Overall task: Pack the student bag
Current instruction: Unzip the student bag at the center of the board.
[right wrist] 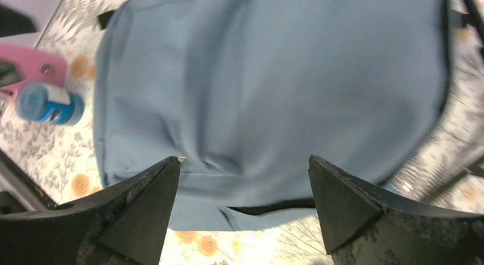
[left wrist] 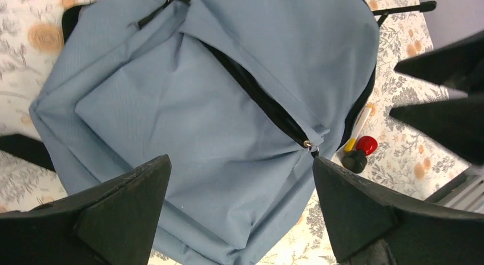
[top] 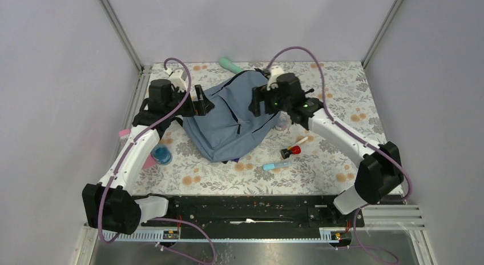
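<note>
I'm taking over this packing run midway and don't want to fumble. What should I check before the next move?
1. Left jaws open and empty: ok.
2. Right jaws open and empty: ok.
3. Bag flat on the table, between both arms: ok.
4. Zipper gap wide enough for loading: cannot tell; only a narrow dark slit shows.
5. Everything packed: not ok; bottle, red-capped marker and blue pen lie outside.

The student bag [top: 228, 125] lies mid-table [top: 342, 105]. A bottle [top: 161, 155] sits at its 8 o'clock. A marker [top: 290, 150] and a pen [top: 277, 165] lie at 4 o'clock.
</note>
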Motion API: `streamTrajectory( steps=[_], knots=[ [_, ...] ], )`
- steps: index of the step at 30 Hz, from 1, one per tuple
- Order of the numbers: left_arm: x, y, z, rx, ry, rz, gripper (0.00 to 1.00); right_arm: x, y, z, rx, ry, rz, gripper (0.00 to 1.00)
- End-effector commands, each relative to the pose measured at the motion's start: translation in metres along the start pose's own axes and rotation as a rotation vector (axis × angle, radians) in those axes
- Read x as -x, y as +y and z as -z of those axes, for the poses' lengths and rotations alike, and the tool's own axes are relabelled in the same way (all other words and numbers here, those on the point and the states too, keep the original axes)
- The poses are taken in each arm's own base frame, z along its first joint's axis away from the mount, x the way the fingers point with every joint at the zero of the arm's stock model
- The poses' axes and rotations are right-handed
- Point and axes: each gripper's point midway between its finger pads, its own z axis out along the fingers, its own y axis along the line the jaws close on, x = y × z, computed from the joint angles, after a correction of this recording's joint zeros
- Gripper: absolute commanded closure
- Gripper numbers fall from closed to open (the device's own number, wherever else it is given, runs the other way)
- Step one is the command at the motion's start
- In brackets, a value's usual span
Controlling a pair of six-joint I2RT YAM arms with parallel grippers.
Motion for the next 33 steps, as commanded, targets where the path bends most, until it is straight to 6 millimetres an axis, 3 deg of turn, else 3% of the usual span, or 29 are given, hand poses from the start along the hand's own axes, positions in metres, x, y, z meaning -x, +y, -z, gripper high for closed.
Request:
streamTrajectory(
  steps=[1,4,9,12,17,20,24,26,29,33],
  knots=[
    [0.016,-0.005,0.000,-0.052,-0.057,0.085,0.01,0.006,0.040,-0.016,0.020,0.006,0.151,0.10],
    [0.017,-0.003,0.001,-0.057,-0.058,0.099,0.01,-0.004,0.064,-0.035,0.021,0.053,0.222,0.10],
    [0.017,0.001,0.005,-0.030,-0.062,0.082,0.01,-0.011,0.085,-0.060,0.010,0.094,0.303,0.14],
    [0.018,0.002,0.006,-0.022,-0.067,0.077,0.01,-0.016,0.081,-0.078,-0.036,0.125,0.323,0.20],
    [0.016,0.005,0.006,-0.005,-0.061,0.071,0.01,-0.020,0.055,-0.102,-0.189,0.151,0.342,0.24],
    [0.014,0.008,0.006,0.005,-0.053,0.064,0.01,-0.018,0.049,-0.106,-0.236,0.149,0.334,0.39],
    [0.011,0.009,0.003,0.007,-0.042,0.070,0.01,-0.015,0.046,-0.106,-0.261,0.136,0.307,0.74],
    [0.008,0.011,0.000,0.012,-0.033,0.078,0.01,-0.015,0.043,-0.105,-0.270,0.133,0.278,0.96],
    [0.001,0.012,-0.007,0.025,-0.012,0.089,0.01,-0.019,0.049,-0.102,-0.171,0.154,0.146,1.00],
    [-0.013,0.010,-0.026,0.049,0.038,0.097,0.01,-0.021,0.075,-0.095,0.076,0.142,-0.093,1.00]
  ],
)
